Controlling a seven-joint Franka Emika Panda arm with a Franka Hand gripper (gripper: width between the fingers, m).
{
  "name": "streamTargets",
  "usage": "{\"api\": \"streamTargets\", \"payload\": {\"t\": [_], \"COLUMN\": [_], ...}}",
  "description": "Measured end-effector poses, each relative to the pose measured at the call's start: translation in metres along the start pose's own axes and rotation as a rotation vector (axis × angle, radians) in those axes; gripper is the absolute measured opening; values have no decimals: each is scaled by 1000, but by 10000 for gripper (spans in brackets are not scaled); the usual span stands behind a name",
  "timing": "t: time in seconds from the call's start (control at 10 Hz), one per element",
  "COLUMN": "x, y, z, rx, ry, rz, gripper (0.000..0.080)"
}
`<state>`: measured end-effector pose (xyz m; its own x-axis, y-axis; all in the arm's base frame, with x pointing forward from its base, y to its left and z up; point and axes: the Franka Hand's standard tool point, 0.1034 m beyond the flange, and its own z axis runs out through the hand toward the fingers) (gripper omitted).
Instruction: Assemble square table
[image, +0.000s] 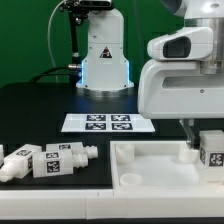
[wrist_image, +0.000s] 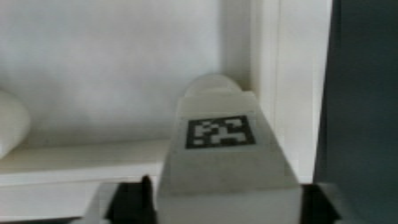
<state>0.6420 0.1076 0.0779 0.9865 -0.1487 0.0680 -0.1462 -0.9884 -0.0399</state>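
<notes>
In the exterior view, one white slab (image: 150, 166) is lying on the black tabletop (image: 40, 110), with the end on the exterior view's right running out of frame. Four legs are showing. Three legs are lying side by side on the tabletop, off the slab's end on the exterior view's left. A fourth leg (image: 213, 150) is standing at the slab's opposite end, partly cut off. One marker board (image: 108, 123) is lying just behind the slab. The standing leg is hiding most of the fingers (image: 190, 138).

In the wrist view, one tagged leg (wrist_image: 217, 130) is sitting over the slab (wrist_image: 107, 70), between two dark fingers (wrist_image: 134, 203) that are closing on its sides, not yet grasping it. Only their blurred tips are showing. One rounded white shape (wrist_image: 9, 120) is too cut off to identify.
</notes>
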Motion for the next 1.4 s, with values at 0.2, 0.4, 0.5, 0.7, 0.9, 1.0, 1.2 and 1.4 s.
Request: {"api": "streamTargets", "payload": {"t": [0.2, 0.4, 0.5, 0.7, 0.9, 1.0, 1.2, 1.4], "x": [-2, -4, -3, -2, -2, -2, -2, -4], "y": [-4, -3, -3, -2, -2, -2, -3, -7], "z": [0, 1, 1, 2, 2, 2, 2, 3], "rx": [-20, -30, -30, -18, -19, -19, -19, -25], "ry": [6, -11, -15, -15, -15, -15, -15, -16], "rz": [248, 547, 706, 993, 1182, 1188, 1130, 816], "gripper": [285, 285, 285, 285, 285, 285, 537, 615]}}
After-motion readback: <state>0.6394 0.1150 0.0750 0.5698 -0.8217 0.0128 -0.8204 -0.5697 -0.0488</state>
